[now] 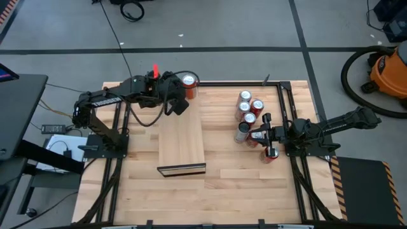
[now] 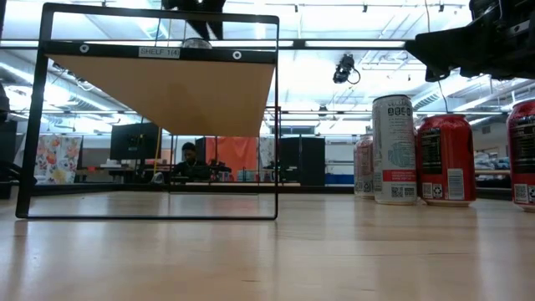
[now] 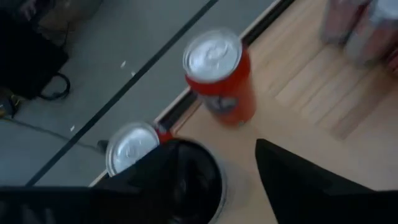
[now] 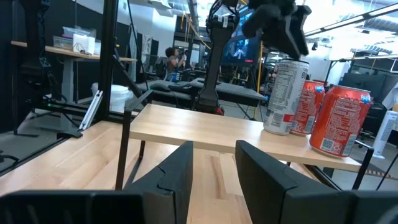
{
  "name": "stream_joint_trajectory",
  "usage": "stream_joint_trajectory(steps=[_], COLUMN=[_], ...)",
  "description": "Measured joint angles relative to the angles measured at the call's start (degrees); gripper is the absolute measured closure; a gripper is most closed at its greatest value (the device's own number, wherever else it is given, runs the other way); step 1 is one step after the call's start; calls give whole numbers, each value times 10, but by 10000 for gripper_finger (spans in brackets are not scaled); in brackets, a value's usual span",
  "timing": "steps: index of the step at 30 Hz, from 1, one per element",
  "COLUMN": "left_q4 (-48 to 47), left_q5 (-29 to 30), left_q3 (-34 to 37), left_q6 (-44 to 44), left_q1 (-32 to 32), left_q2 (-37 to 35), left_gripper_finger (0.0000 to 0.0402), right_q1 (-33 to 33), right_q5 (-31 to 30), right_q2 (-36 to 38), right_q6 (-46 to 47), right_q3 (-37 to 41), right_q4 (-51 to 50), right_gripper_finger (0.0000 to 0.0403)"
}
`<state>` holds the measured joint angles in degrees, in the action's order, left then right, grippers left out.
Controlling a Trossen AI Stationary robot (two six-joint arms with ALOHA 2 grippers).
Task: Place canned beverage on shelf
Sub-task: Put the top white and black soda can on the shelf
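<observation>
While our left tool (image 3: 239,180) hangs open above the smooth white metal can (image 3: 221,78), we should pinch its slippery sides.

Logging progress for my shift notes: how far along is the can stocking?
Done: three shelved cans appear to stand at the far end of the shelf. In hand: nothing. The left pincer is open above them, and the right pincer is open and empty. Left: the table cans beside the right arm.
</observation>
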<state>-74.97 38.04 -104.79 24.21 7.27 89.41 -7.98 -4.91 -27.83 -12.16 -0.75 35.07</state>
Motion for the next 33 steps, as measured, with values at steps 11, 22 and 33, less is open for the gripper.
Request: stream_joint_trajectory(steps=[11,22,33], left_q4=[-57,-94,-54], left_q5=[-63,-148,-142], left_q3=[-70,-70,-69], left_q6=[-94,-163,-290], left_q1=[14,55,48], left_q2=[-1,0,0], left_gripper_finger=[167,96,51], right_q1=[0,0,0], right_q5=[0,0,0], right_q2=[0,0,0], right_q6=[2,4,4], right_q3=[0,0,0], right_q4=[-2,-2,-3], right_gripper_finger=[273,273,273])
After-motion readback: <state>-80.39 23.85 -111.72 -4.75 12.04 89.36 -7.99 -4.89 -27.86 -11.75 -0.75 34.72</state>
